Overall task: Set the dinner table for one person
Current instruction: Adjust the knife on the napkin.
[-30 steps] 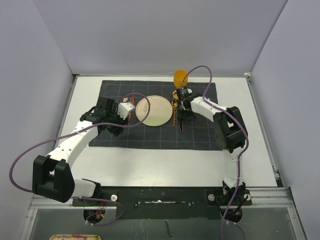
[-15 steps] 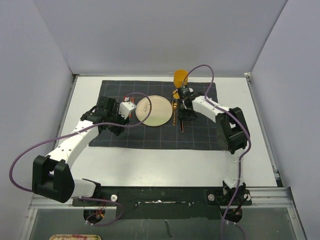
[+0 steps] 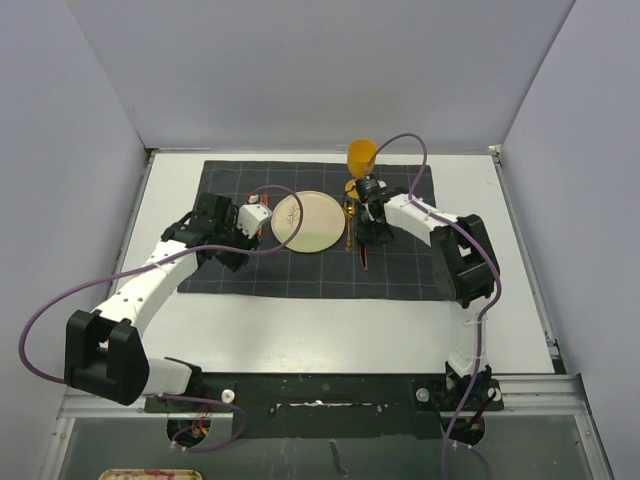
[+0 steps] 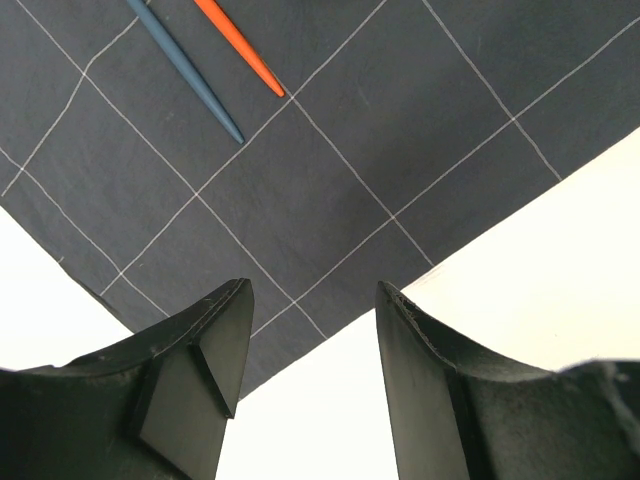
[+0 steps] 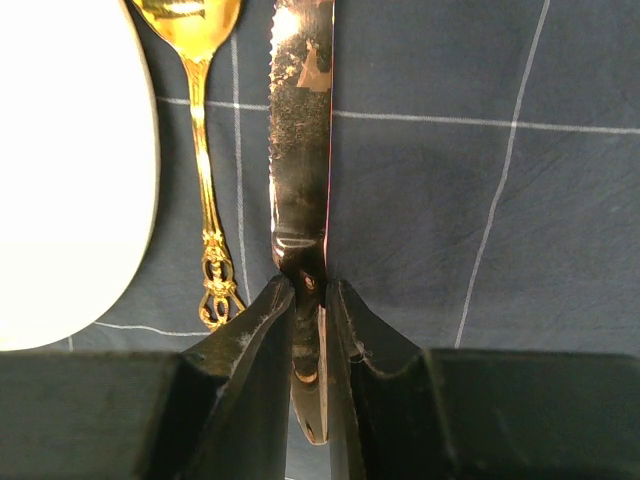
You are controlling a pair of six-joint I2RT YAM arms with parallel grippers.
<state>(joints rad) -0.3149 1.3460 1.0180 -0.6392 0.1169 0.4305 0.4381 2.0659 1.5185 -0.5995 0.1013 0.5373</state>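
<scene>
The left hand (image 4: 312, 295) is held open over a gridded cloth (image 4: 350, 150) edge and white desk (image 4: 540, 260); ahead of it, a blue stick (image 4: 190, 75) and orange stick (image 4: 245, 50) are seen.

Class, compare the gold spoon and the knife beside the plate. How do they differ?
The spoon lies free on the cloth; the knife is pinched at its handle by the right end effector. The spoon lies nearer the plate than the knife. Both are shiny and parallel.

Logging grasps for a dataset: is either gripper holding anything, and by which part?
Right gripper pinches the gold knife by its handle; left gripper is open, empty.
</scene>
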